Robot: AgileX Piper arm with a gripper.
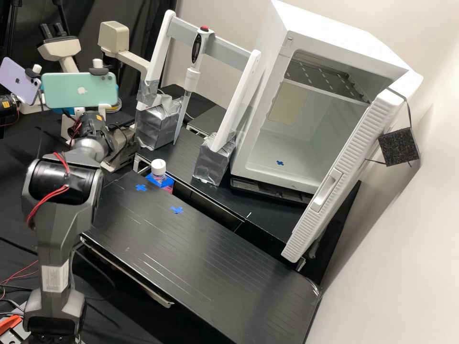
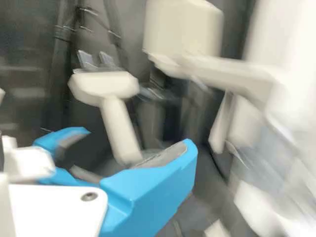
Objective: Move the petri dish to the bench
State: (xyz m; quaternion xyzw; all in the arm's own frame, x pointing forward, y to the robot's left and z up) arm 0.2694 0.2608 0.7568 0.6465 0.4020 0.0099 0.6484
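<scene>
In the high view, the dark grey arm with exposed red wires stands nearly upright, its base between 7 and 8 o'clock. Its thick black cylindrical elbow sits at 9 o'clock, and the forearm slants from there toward 1 o'clock, up to the black, yellow-labelled wrist. The white gripper lies at 10 o'clock, partly hidden; the wrist view shows its bright blue fingers spread apart.

I record my arm beside the counter; two blue crosses mark its surface. A white-capped bottle stands near them. A pipette hangs upright in a white frame. The white cabinet is open.
</scene>
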